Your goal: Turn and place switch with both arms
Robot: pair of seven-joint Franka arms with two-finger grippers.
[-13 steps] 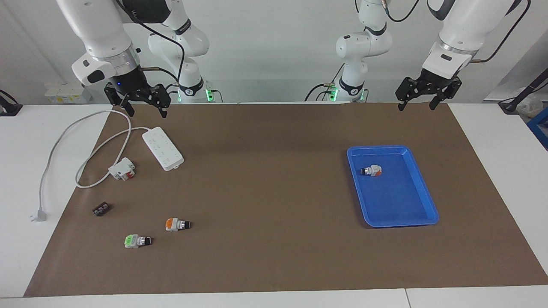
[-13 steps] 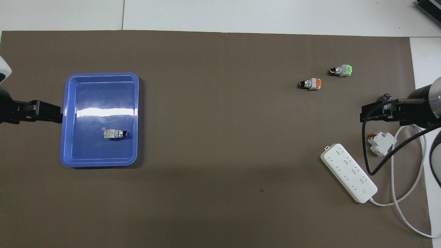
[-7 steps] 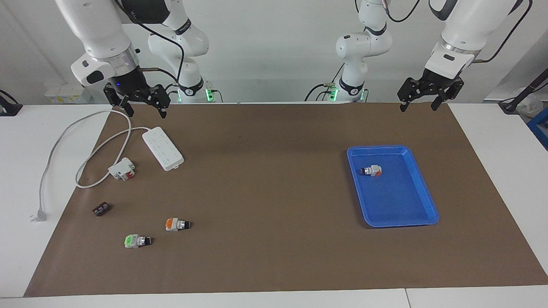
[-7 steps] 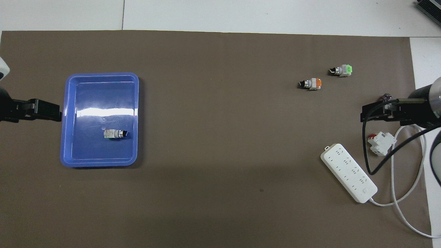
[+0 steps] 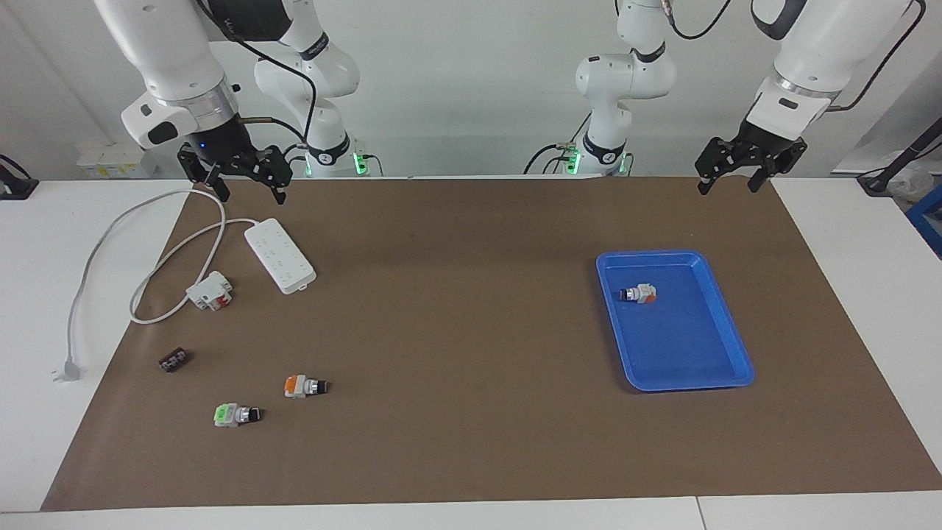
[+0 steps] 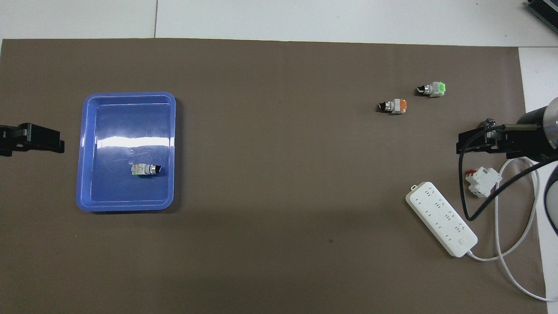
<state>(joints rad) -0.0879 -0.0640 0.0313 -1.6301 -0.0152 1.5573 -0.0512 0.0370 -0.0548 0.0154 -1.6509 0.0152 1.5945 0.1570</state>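
The switch (image 5: 639, 294), whitish-grey with a pale green block and black knob, lies on its side in the blue tray (image 5: 692, 383); it also shows in the overhead view (image 6: 146, 169) inside the tray (image 6: 126, 207). My left gripper (image 5: 727, 188) hangs open and empty in the air over the mat's edge at the left arm's end, apart from the tray; the overhead view shows the left gripper (image 6: 48, 139) beside the tray. My right gripper (image 5: 252, 195) is open and empty, raised over the cable near the power strip, and it also shows in the overhead view (image 6: 462, 146).
A switch with an orange block (image 5: 304, 386) and one with a bright green block (image 5: 235, 414) lie on the mat at the right arm's end. A white power strip (image 5: 280, 255) with its cable, a white-and-red breaker (image 5: 210, 290) and a small dark block (image 5: 174, 360) lie there too.
My left gripper has drawn away from the tray toward the left arm's end of the table. The right arm and the switch have stayed still.
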